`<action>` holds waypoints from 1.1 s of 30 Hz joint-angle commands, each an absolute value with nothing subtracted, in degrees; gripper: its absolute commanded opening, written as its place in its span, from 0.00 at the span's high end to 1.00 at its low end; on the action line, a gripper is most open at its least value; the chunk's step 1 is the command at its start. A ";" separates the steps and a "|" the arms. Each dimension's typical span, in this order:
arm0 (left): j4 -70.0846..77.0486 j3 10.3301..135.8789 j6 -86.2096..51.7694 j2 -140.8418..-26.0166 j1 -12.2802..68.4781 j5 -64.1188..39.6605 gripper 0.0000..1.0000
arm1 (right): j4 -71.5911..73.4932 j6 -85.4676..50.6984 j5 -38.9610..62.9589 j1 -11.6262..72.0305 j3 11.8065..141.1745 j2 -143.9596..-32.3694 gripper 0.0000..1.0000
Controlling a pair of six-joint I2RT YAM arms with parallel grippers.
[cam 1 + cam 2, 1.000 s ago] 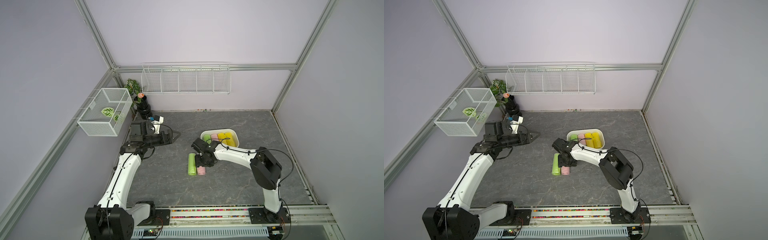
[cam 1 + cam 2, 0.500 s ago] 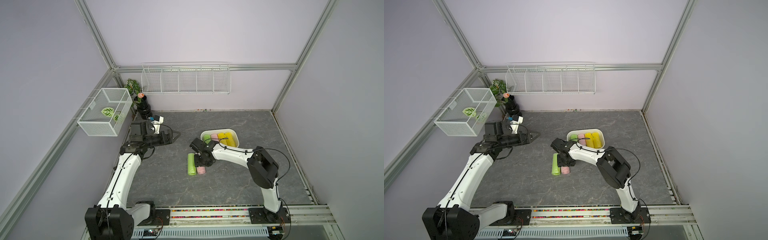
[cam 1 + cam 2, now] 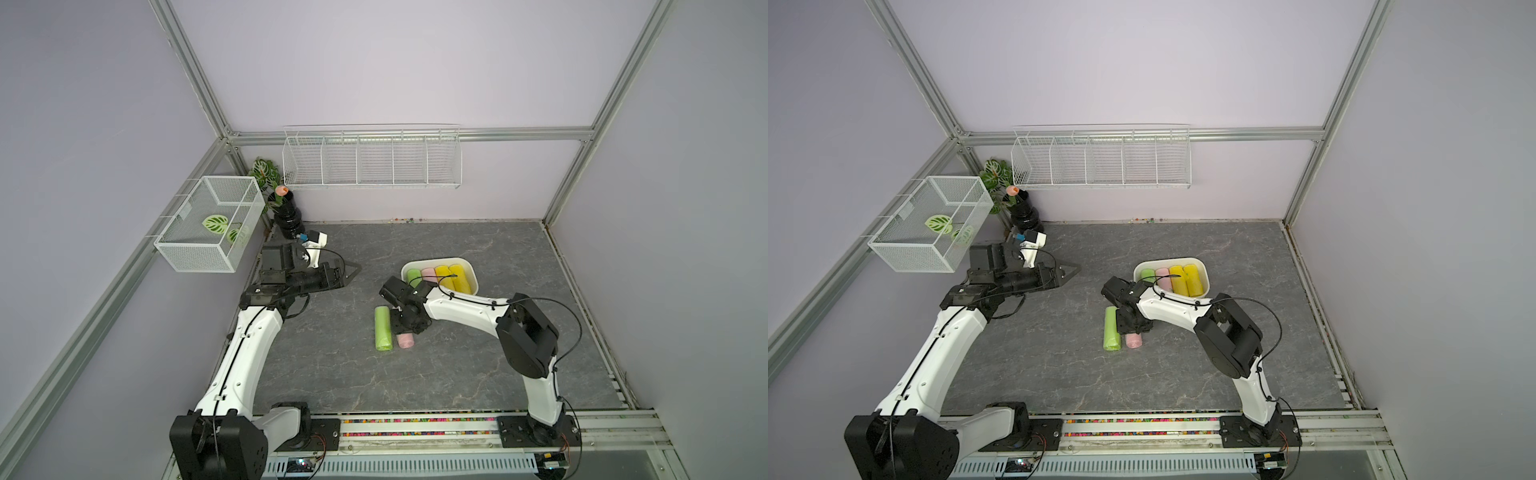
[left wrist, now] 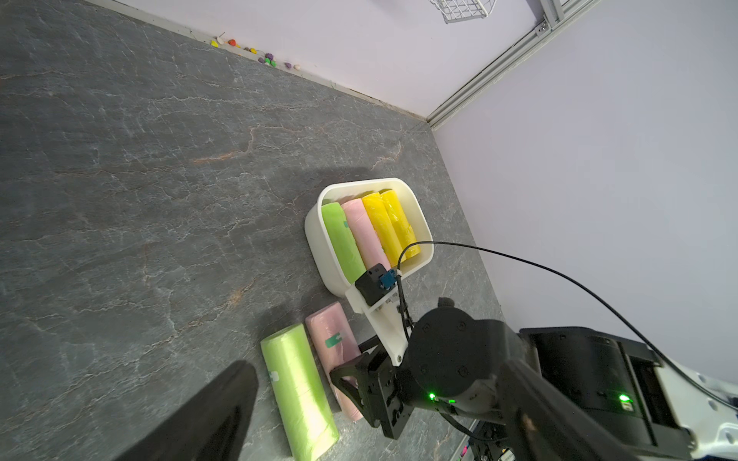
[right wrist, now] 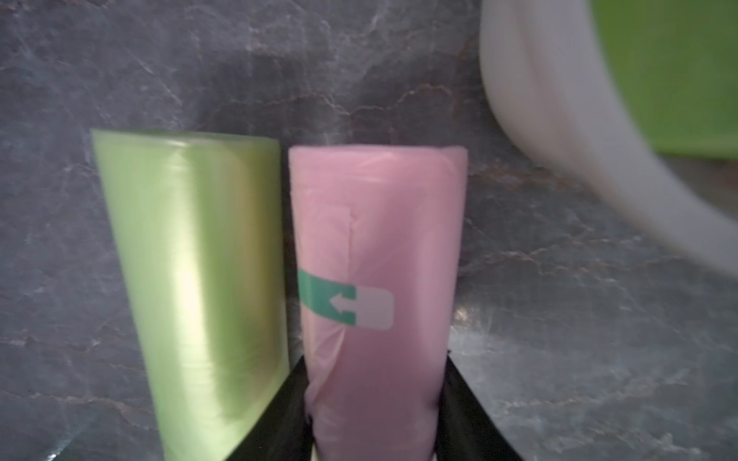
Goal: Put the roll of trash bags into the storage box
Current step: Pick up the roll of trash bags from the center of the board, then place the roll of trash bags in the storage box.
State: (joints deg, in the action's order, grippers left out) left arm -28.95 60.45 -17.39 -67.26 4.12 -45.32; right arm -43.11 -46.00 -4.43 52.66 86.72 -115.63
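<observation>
Two rolls of trash bags lie side by side on the grey floor: a pink roll (image 3: pixel 406 341) (image 5: pixel 379 247) and, beside it, a green roll (image 3: pixel 383 328) (image 5: pixel 195 279). My right gripper (image 3: pixel 409 326) (image 5: pixel 375 419) reaches down over the pink roll, its black fingers pressed against both sides of it. The white storage box (image 3: pixel 471 274) (image 4: pixel 315 239) stands just behind and holds several rolls in green, pink and yellow. Far to the left, my left gripper (image 3: pixel 349 270) hovers open and empty.
A long white wire rack (image 3: pixel 372 160) hangs on the back wall. On the left wall hangs a wire-mesh cube basket (image 3: pixel 212 224), with a potted plant (image 3: pixel 286 212) in the corner behind it. Small beads (image 4: pixel 255 54) lie along the back wall. The arms' rail (image 3: pixel 415 424) lines the front edge.
The right gripper's jaws have closed in on the pink roll, and the right elbow has shifted slightly. The left arm has not moved.
</observation>
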 commanded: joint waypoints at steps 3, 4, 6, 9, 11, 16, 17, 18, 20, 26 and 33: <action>-28.04 59.68 -17.09 -66.45 3.87 -46.23 0.01 | -47.85 -43.09 -9.24 53.33 86.67 -108.04 0.66; -28.10 59.68 -17.09 -66.46 3.87 -46.23 0.01 | -48.22 -42.28 -9.71 53.35 86.62 -107.01 0.66; -28.04 59.68 -17.14 -66.44 3.86 -46.30 0.01 | -48.59 -40.10 -10.87 53.39 86.33 -105.13 0.66; -28.06 59.68 -17.09 -66.38 3.87 -46.38 0.01 | -50.25 -36.71 -13.90 53.30 86.34 -102.97 0.67; -28.05 59.68 -17.12 -66.36 3.87 -46.41 0.01 | -52.17 -34.51 -16.33 53.02 87.11 -102.36 0.67; -27.97 59.68 -17.16 -66.27 3.87 -46.50 0.01 | -51.97 -28.08 -14.47 48.47 86.63 -100.79 0.69; -27.95 59.68 -17.14 -66.21 3.87 -46.56 0.01 | -51.90 -27.28 -14.64 47.31 86.42 -100.38 0.69; -28.02 59.68 -17.14 -66.25 3.87 -46.41 0.01 | -52.08 -26.22 -15.00 45.95 86.55 -100.20 0.69; -28.09 59.70 -17.13 -66.18 3.87 -46.24 0.01 | -53.06 -24.62 -15.76 43.30 87.24 -100.11 0.69; -28.21 59.68 -17.05 -65.83 3.87 -45.97 0.01 | -53.89 -20.65 -13.71 35.34 89.21 -101.89 0.69; -28.12 59.59 -17.11 -65.74 3.87 -46.02 0.01 | -55.06 -19.02 -11.02 28.90 93.59 -106.88 0.70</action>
State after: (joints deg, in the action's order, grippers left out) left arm -28.95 60.45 -17.37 -66.59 4.12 -45.47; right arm -53.98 -20.97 -12.29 29.95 91.39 -104.86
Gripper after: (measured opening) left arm 0.992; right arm 0.416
